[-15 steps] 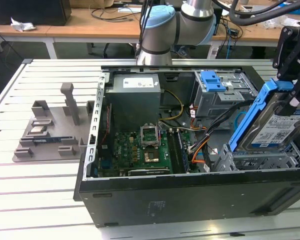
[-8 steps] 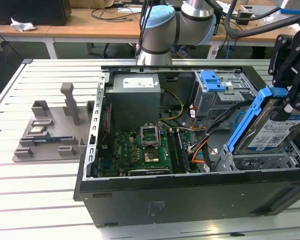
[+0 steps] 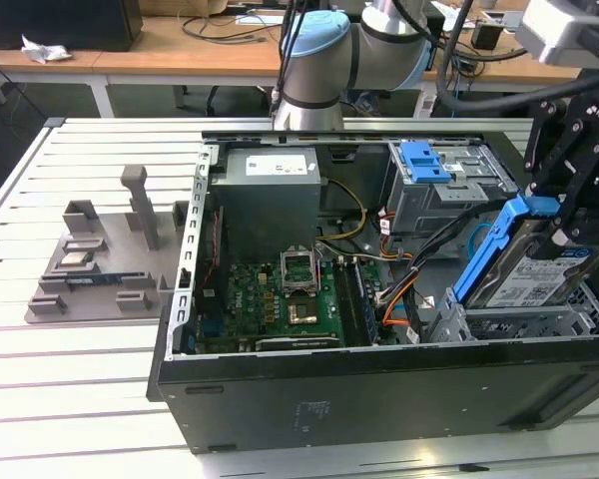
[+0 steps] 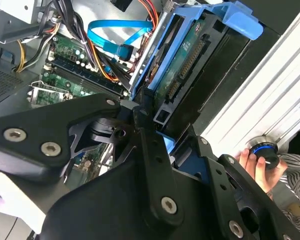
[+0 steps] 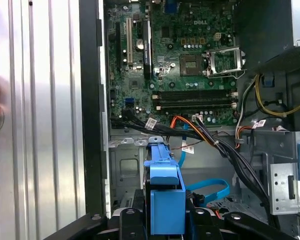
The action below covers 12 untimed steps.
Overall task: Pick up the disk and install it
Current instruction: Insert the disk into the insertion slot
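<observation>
We are looking at an open computer case (image 3: 379, 404) lying on its side on a slatted metal table (image 3: 80, 399), with the robot arm reaching in at the exterior view's right. The gripper (image 3: 554, 215) is clamping the disk (image 3: 532, 271), its jaws closed on the upper end of the drive's blue frame (image 3: 487, 249). The disk is hanging tilted, its label side facing the exterior camera. It is just above the metal drive cage (image 3: 519, 324) in the case's near corner, at the exterior view's right. Whether its lower edge is touching the cage we cannot tell.

In the first wrist view we are seeing that frame sitting between the black fingers, with the green motherboard (image 5: 180, 50) beyond it. A bundle of black, orange and blue cables (image 5: 210, 135) is crossing between board and bay. In the second wrist view a person's hand (image 4: 254, 162) is resting on a round knob (image 4: 262, 150) by the table's edge, outside the case.

We are judging the step in hand to be seating the disk in its bay. Doing it well is calling for three things: squaring the tilted frame with the cage's rails, keeping the loose cables out from under the drive, and pressing gently and evenly so the plastic frame is neither flexing nor jamming on one side.
</observation>
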{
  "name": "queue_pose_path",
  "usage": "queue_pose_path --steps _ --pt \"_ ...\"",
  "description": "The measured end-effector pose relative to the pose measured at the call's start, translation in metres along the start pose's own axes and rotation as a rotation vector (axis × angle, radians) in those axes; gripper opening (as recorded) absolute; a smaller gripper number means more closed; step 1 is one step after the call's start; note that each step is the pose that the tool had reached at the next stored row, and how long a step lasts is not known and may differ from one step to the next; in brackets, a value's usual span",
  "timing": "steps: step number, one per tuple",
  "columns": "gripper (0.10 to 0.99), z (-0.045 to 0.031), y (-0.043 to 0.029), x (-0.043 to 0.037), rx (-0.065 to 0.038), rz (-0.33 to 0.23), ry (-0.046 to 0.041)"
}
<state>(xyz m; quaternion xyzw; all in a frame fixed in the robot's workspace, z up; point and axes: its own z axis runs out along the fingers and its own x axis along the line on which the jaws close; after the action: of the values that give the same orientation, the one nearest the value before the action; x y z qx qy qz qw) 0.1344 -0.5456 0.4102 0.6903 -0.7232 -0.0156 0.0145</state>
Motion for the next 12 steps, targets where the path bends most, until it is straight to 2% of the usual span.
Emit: queue_pose_path --steps 12 --pt "0.365 0.0247 -0.001 0.0 0.0 -0.001 0.0"
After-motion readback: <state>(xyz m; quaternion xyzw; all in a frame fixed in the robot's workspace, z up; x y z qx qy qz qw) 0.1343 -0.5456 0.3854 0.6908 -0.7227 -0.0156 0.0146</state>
